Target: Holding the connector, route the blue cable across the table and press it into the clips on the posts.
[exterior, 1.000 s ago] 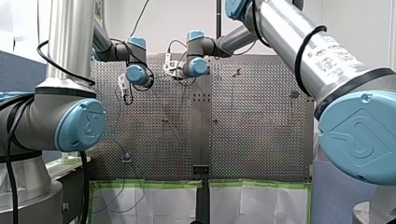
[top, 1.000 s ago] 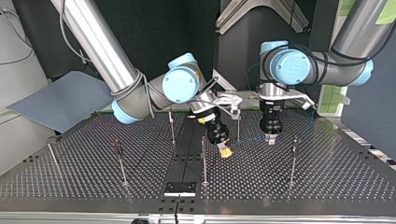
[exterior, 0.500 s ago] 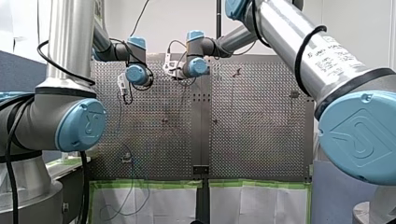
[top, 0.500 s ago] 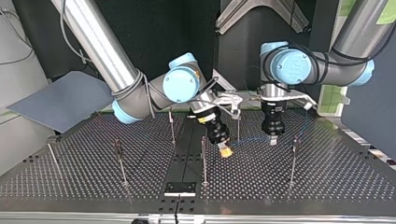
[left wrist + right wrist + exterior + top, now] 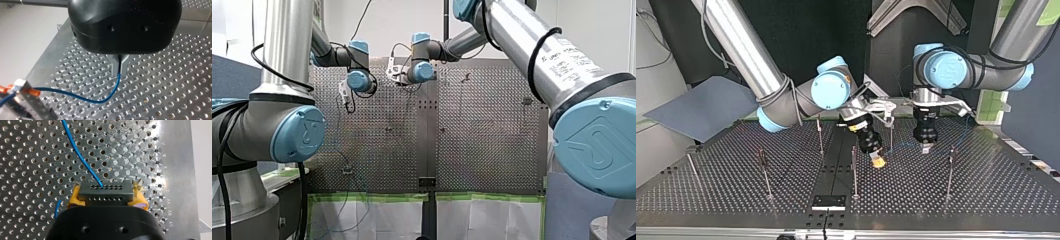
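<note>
While my right gripper clamps the black pin-holed connector, my left gripper pinches its blue cable.

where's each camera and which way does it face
Front: behind the shoulders, over the table; my left arm, my right arm show.
Top: across the table, facing them; left end effector, right end effector.
Left wrist: down its end effector at the blue cable.
Right wrist: along its end effector at the connector.
Wrist views share the cable.
</note>
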### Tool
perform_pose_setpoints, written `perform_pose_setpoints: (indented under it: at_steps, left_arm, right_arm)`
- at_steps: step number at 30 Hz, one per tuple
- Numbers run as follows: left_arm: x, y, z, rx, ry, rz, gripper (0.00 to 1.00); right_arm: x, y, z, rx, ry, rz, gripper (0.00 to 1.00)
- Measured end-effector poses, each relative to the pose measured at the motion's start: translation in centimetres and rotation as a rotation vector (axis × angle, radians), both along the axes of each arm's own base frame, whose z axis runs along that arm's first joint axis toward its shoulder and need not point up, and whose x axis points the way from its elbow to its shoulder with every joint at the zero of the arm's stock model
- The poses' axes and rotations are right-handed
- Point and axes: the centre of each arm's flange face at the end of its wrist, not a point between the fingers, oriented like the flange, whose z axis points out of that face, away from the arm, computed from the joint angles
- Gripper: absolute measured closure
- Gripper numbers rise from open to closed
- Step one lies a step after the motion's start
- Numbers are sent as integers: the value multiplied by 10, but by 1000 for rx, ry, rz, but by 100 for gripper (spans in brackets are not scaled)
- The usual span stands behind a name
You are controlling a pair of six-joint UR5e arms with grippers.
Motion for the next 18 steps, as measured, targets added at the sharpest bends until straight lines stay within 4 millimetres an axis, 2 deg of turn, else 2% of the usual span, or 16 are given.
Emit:
perform_pose_setpoints:
  at_steps: [1,3,4,5,18]
  left_arm:
    - [0,-1,0,-4,0,-8,84]
    - [0,-2,0,-11,-1,-19,67]
    - [1,-2,0,-14,-1,-24,67]
    - [1,-2,-1,-16,-1,-26,62]
    - [9,-1,0,-29,-20,-31,62]
  right_arm:
    - [0,0,0,0,0,0,100]
    - [0,0,0,0,0,1,100]
    - [0,0,0,0,0,1,100]
    - [0,0,0,0,0,1,100]
    - [0,0,0,0,0,2,100]
